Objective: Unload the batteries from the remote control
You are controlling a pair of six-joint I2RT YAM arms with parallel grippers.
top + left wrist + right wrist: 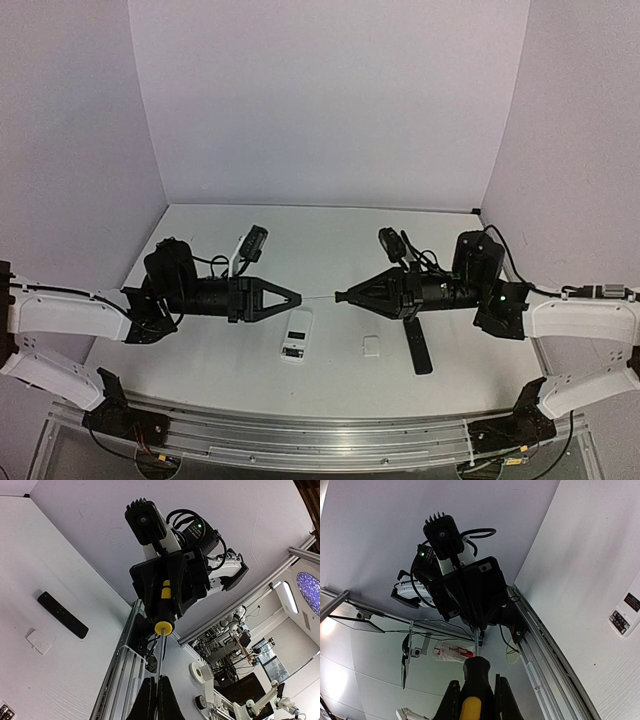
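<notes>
Yellow-and-black plastic marks the handle of the screwdriver (164,628), which hangs level above the table (200,350) between the two arms. The right gripper (340,297) is clamped on the handle and the left gripper (297,298) is pinched tight on the far end of the thin steel shaft, so both hold the one tool at once. I judge this to be a hand-over or re-grip of the tool in mid-air, a preparing step rather than work on the batteries (293,351) themselves. They cannot be picked out singly. The dark patch at the near end of the white remote (297,325), lying just below the left fingertips, is most likely where they sit, not yet out. A small white cover (372,346) lies apart to its right, and a black remote (418,345) lies beyond that, under the right arm. The next move, as I read it, calls for one grip to let go, probably the left on the shaft. The right arm could then tip the blade down and bring it to the compartment without swinging the shaft into the other arm. The table is plain matt white, boxed by white walls (330,100) on three sides, with an aluminium rail (320,440) along the near edge. Past that edge the wrist views show a cluttered workshop.
</notes>
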